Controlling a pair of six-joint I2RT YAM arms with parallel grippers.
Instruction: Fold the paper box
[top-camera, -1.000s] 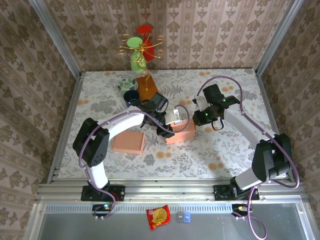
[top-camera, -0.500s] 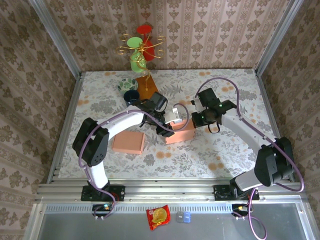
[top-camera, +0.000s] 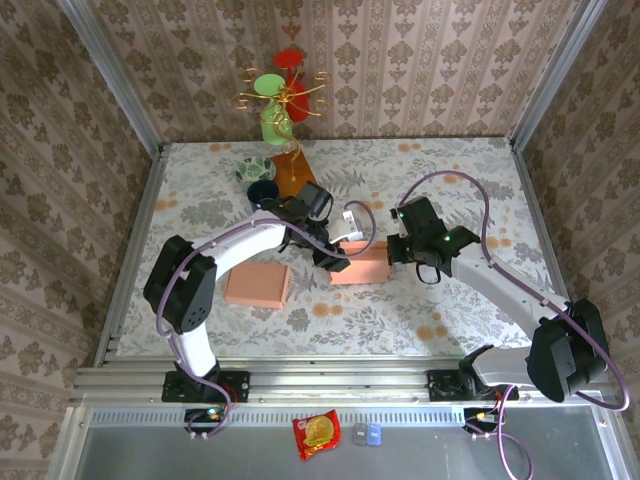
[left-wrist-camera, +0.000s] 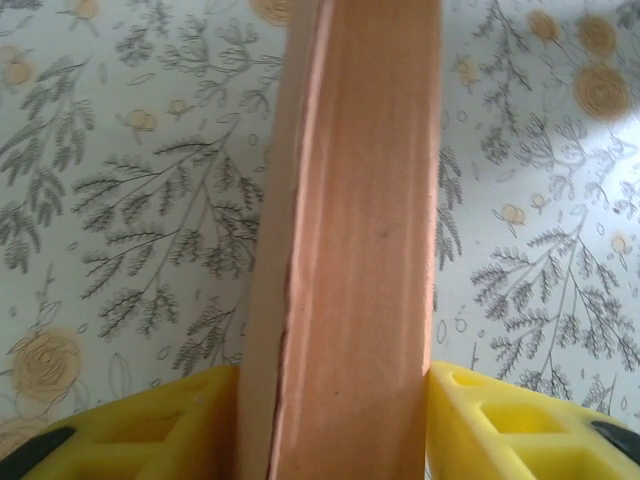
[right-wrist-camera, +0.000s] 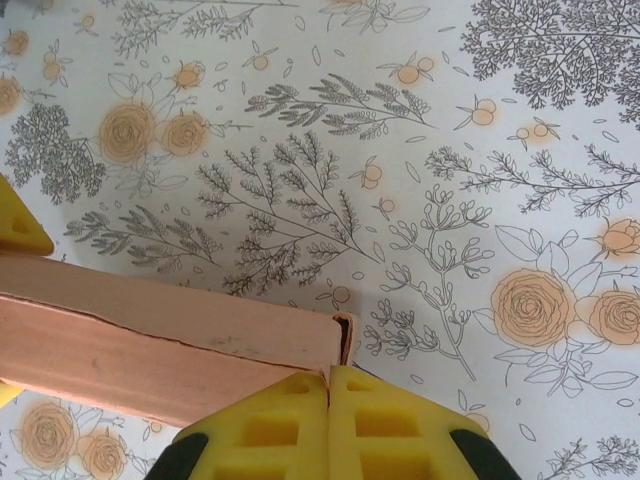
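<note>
The pink paper box lies on the flowered table near the middle. My left gripper is half open around its left end. In the left wrist view the box runs away from the camera, and both yellow fingers of the left gripper press on its sides. A seam runs along the box's top. My right gripper is shut, fingertips together, at the box's right end. In the right wrist view the right gripper touches the box at its corner, where a folded edge stands slightly open.
A second pink box lies flat to the left. At the back left stand a gold cup tree with coloured cups, a dark cup, a green patterned ball and a brown board. Metal rails border the table.
The right gripper has shut and come nearer, to the box's right end. The box has hardly moved. The left gripper stays on the box.
</note>
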